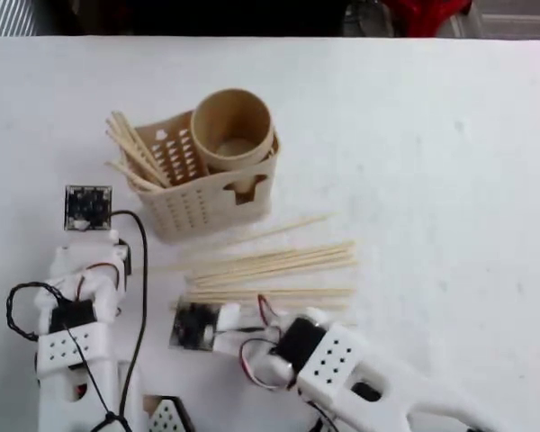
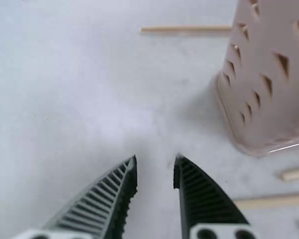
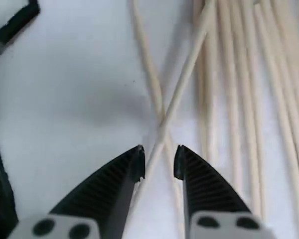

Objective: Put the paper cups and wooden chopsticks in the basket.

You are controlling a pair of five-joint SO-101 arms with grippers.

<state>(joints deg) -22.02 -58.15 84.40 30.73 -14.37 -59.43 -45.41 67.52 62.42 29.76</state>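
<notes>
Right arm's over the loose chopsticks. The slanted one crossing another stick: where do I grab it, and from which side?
Probably where the slanted chopstick runs between the open jaws of the right gripper, short of the crossing. Come straight down from above, jaws across its length: it rests on top of the stick it crosses, and farther along it meets the bundle, where a pinch could catch neighbours.

Bright, even light, seemingly from above, washes the white counter (image 1: 450, 162) almost flat, with mild glare. Shadows are soft and pale: a faint one lies at the foot of the basket (image 1: 207, 211), and a grey smudge sits beside the crossed chopsticks (image 3: 162, 119) in the right wrist view. The room beyond the counter's far edge is dark.
</notes>
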